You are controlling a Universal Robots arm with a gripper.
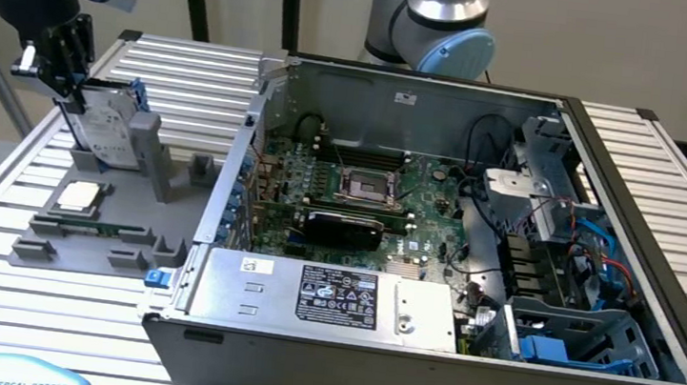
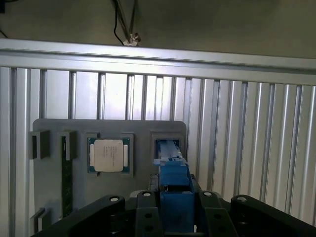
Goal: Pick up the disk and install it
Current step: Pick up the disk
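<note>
Where the gripper (image 1: 70,89) hangs at the upper left of the exterior view, it is clamped on the top edge of the disk (image 1: 110,128). The disk stands on edge with its long axis near vertical, directly under the fingers. In the wrist view the blue bracket (image 2: 174,180) is pinched between the black jaws. The disk's lower end sits at the slot of the grey holder (image 1: 172,179); whether it is clear of that slot I cannot tell. The chip (image 1: 79,195) lies flat on the same holder, just below the disk in the frame. The open case (image 1: 426,379) takes the middle and right. Its blue-grey bay (image 1: 584,335), at the lower right, is well apart from the disk, across the case's width.
</note>
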